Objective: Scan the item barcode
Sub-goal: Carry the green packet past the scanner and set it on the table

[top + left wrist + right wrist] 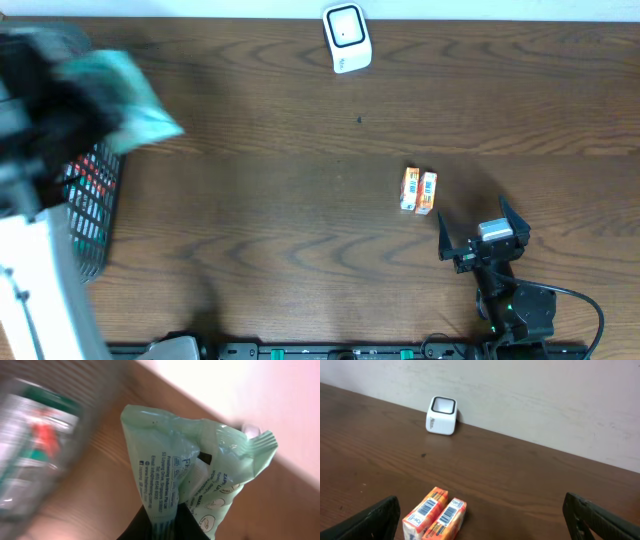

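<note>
My left gripper (162, 522) is shut on the lower edge of a pale green printed packet (190, 460), which stands up in front of the left wrist camera. From overhead, that packet (135, 105) hangs blurred at the far left above the table, with the left gripper (105, 105) to its left. The white barcode scanner (346, 38) stands at the table's back edge, well to the right of the packet, and shows again as the scanner (441, 415) in the right wrist view. My right gripper (483, 232) rests open near the front right, nothing between its fingers.
Two small orange boxes (418, 190) lie side by side just beyond the right gripper (481, 505), barcodes facing up on the boxes (435, 515). A grey plastic basket (95, 205) of goods sits at the left edge, blurred as the basket (35, 445) beside the packet.
</note>
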### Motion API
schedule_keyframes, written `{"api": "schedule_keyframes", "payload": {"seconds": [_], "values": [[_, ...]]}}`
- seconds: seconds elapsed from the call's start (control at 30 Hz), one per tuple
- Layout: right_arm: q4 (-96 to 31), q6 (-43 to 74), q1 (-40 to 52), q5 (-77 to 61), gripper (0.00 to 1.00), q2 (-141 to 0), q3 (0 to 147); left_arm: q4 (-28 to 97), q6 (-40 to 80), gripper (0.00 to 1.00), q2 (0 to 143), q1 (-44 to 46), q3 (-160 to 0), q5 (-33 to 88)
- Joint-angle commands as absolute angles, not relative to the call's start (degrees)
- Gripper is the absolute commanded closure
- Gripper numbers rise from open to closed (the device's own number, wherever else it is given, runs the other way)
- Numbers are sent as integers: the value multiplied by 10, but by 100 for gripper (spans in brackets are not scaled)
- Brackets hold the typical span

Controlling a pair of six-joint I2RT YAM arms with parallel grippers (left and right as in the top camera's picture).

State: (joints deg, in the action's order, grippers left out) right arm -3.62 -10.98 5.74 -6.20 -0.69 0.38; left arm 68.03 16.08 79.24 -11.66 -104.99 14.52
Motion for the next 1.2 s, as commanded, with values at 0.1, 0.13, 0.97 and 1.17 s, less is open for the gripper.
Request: {"api": "schedule_keyframes", "payload": {"seconds": [0.1, 0.13, 0.97, 1.17], "values": [[-38, -108, 62, -61, 1, -4, 3, 613, 160, 89, 877, 96, -927, 128], [-38, -108, 62, -61, 1, -4, 3, 595, 161, 89, 897, 121, -912, 128], [-39, -108, 62, -61, 1, -4, 3, 398, 229, 89, 1193, 305, -893, 137], [-38, -108, 62, -61, 1, -4, 3, 395, 318, 87, 1196, 324, -893, 137]]}}
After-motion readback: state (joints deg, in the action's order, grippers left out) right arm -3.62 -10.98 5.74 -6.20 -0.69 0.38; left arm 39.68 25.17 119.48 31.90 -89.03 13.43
